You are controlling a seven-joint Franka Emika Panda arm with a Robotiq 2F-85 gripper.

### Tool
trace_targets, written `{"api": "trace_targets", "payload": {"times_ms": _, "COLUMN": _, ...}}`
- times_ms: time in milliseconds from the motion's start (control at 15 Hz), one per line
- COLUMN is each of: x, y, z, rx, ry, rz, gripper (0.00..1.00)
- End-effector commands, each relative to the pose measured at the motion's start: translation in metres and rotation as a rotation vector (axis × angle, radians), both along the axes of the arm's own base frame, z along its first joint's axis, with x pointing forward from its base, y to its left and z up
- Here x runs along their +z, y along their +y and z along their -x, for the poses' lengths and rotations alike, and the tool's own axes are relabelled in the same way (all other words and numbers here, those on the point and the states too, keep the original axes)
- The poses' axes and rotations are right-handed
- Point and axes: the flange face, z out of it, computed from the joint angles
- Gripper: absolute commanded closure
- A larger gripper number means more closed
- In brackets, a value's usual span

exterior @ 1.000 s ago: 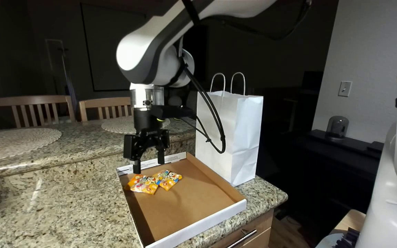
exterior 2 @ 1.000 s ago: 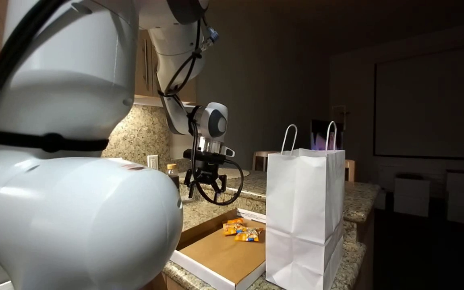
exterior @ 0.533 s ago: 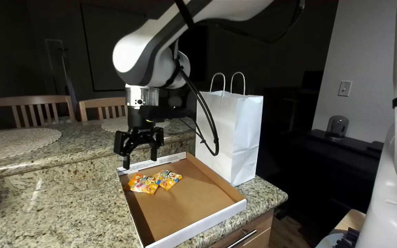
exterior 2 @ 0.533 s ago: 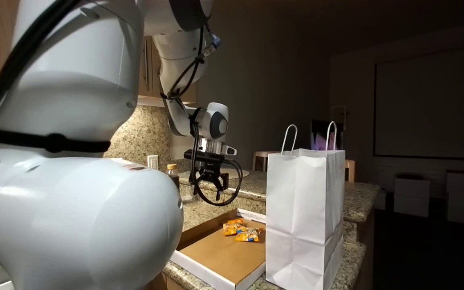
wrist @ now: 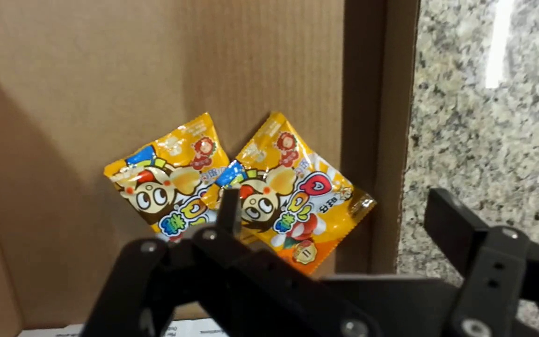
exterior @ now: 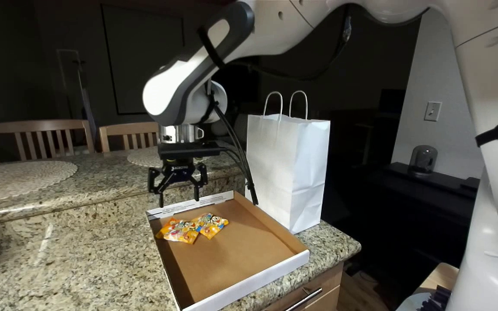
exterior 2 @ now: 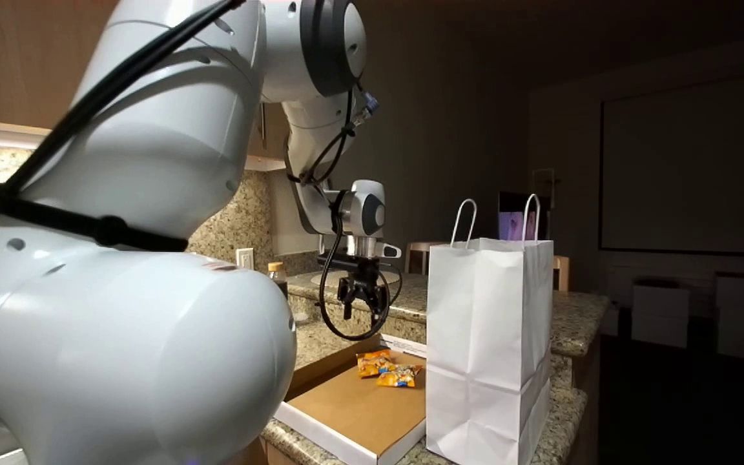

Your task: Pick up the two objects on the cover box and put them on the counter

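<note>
Two orange-and-yellow packets (wrist: 297,201) lie on the brown floor of the shallow cardboard box (exterior: 240,255), toward its printed end. They touch, one lapping over the edge of the other (the same big-eyed cartoon face looks out from both). The upper one sits close to a side wall of the box; whether its corner meets that wall, I cannot tell. The box, white on its outer sides, rests on the speckled stone counter (exterior: 84,263).

The gripper (exterior: 179,200) hangs above that same end of the box, pointing down, its fingers (wrist: 229,211) spread wide apart and well clear of the packets. In the wrist view one finger stands in front of the packets, the other in front of the stone past the side wall. The pale arm (exterior 2: 152,174) fills much of an exterior view. A black cable (exterior: 250,185) hangs down from it beside the gripper.

Just beside the box, in both exterior views, stands a tall white paper bag (exterior: 290,172) with two handles; I cannot tell whether bag and box touch. Behind, on the raised ledge (exterior: 102,177) of the counter, lie two round pale mats (exterior: 20,179), apart from each other, and beyond them show two wooden chairs (exterior: 37,126). A bottle (exterior 2: 276,278) with a yellow cap stands partly hidden by the arm in an exterior view.
</note>
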Motion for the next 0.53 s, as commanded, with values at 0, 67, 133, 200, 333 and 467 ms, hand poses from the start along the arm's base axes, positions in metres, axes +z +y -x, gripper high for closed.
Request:
{"api": "trace_targets", "payload": {"times_ms": 0, "x": -0.015, "y": -0.003, "z": -0.023, "rx": -0.122, "ry": 0.049, "rz": 0.000, "gripper": 0.00}}
{"api": "trace_targets", "payload": {"times_ms": 67, "x": -0.020, "y": -0.004, "z": -0.029, "rx": -0.136, "ry": 0.055, "rz": -0.006, "gripper": 0.00}}
{"api": "trace_targets", "payload": {"times_ms": 133, "x": -0.026, "y": -0.002, "z": -0.036, "rx": -0.142, "ry": 0.061, "rz": -0.006, "gripper": 0.00}}
{"api": "trace_targets", "payload": {"times_ms": 200, "x": -0.032, "y": 0.000, "z": -0.041, "rx": -0.154, "ry": 0.060, "rz": 0.002, "gripper": 0.00}}
{"api": "trace_targets", "payload": {"times_ms": 333, "x": -0.043, "y": 0.001, "z": -0.053, "rx": -0.177, "ry": 0.058, "rz": -0.007, "gripper": 0.00}}
{"api": "trace_targets", "payload": {"times_ms": 467, "x": -0.053, "y": 0.001, "z": -0.063, "rx": -0.201, "ry": 0.070, "rz": -0.019, "gripper": 0.00}}
